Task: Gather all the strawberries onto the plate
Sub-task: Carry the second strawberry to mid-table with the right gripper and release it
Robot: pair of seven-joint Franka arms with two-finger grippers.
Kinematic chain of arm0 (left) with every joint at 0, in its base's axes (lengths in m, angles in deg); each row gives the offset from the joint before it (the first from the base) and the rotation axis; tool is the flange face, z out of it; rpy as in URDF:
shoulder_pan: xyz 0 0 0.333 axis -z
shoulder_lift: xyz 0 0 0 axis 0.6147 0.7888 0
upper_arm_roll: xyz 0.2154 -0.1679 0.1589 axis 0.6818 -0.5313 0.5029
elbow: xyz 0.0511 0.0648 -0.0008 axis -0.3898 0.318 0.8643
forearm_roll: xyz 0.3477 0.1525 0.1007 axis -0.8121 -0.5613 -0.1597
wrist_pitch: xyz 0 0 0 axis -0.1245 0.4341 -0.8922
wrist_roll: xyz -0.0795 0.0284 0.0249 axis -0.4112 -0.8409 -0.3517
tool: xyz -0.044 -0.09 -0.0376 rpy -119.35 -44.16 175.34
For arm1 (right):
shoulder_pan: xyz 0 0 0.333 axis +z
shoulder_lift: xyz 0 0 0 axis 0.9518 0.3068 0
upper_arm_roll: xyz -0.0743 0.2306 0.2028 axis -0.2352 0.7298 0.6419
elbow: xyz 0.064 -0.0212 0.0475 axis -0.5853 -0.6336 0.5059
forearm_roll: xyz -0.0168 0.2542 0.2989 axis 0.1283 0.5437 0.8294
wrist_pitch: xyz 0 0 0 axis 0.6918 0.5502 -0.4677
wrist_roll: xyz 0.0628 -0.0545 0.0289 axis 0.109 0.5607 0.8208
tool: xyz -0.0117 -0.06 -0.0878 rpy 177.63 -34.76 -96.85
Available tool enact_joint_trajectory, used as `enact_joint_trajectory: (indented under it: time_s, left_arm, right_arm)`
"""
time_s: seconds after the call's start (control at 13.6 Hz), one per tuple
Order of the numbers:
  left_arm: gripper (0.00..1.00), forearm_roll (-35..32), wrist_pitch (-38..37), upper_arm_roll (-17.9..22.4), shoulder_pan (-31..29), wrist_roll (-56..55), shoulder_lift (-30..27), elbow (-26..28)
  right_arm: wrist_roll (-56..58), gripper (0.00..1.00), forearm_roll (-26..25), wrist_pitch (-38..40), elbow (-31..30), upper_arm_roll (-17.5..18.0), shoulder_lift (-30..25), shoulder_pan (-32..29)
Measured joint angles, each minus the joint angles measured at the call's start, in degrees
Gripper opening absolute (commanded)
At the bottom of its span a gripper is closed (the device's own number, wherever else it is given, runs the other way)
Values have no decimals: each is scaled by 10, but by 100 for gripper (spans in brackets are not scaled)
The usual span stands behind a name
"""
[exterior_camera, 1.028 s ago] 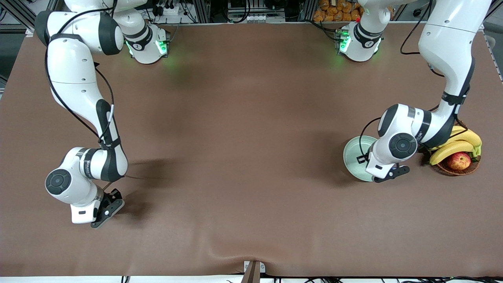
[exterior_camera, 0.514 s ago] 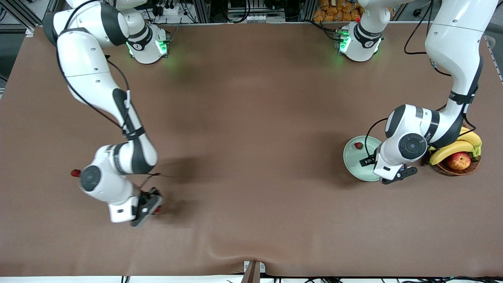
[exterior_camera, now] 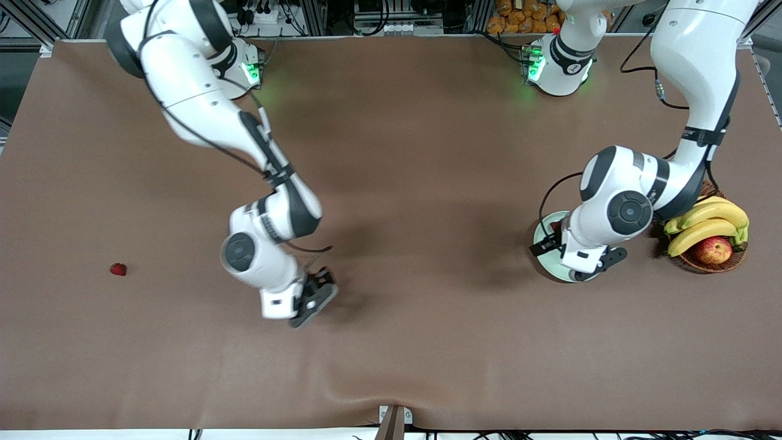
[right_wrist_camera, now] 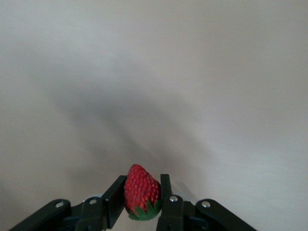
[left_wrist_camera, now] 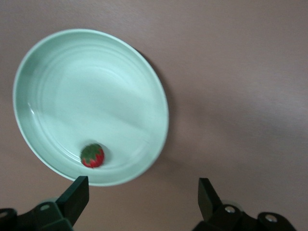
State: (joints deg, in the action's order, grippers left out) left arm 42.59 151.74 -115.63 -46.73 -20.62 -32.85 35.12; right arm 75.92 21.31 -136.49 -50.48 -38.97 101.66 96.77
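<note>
A dark-red strawberry (right_wrist_camera: pixel 140 192) with its green top sits pinched between the fingers of my right gripper (right_wrist_camera: pixel 140 191), which is shut on it. That gripper (exterior_camera: pixel 313 298) is over bare brown table near the middle. My left gripper (left_wrist_camera: pixel 143 198) hangs open and holds nothing, just off the rim of the pale mint-green plate (left_wrist_camera: pixel 144 82). One strawberry (left_wrist_camera: pixel 92 155) lies in the plate near its rim. In the front view the left arm covers much of the plate (exterior_camera: pixel 550 266). Another strawberry (exterior_camera: pixel 118 269) lies alone on the table toward the right arm's end.
A brown wicker basket (exterior_camera: pixel 708 264) with bananas (exterior_camera: pixel 702 231) and a red-yellow apple (exterior_camera: pixel 713 249) stands right beside the plate at the left arm's end. The brown mat has a raised wrinkle (exterior_camera: pixel 342 385) near the front edge.
My left gripper opened and a strawberry now lies in the plate. The right arm swung toward the middle of the table with its strawberry, uncovering the strawberry on the table.
</note>
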Motion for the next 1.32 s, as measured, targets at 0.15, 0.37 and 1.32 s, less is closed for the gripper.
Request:
enact_joint_trajectory:
  time_s: [0.15,0.37,1.32]
  left_arm:
    - [100,1,0,-21,2,-49,1,-5]
    - [100,2,0,-35,39,-153,17,-27]
    - [100,2,86,-34,180,-386,164,-176]
  right_arm:
    - [-76,0,0,0,-4,1,0,49]
    - [-168,58,0,-8,-8,0,0,115]
    - [-219,100,-1,95,-20,-158,-80,140]
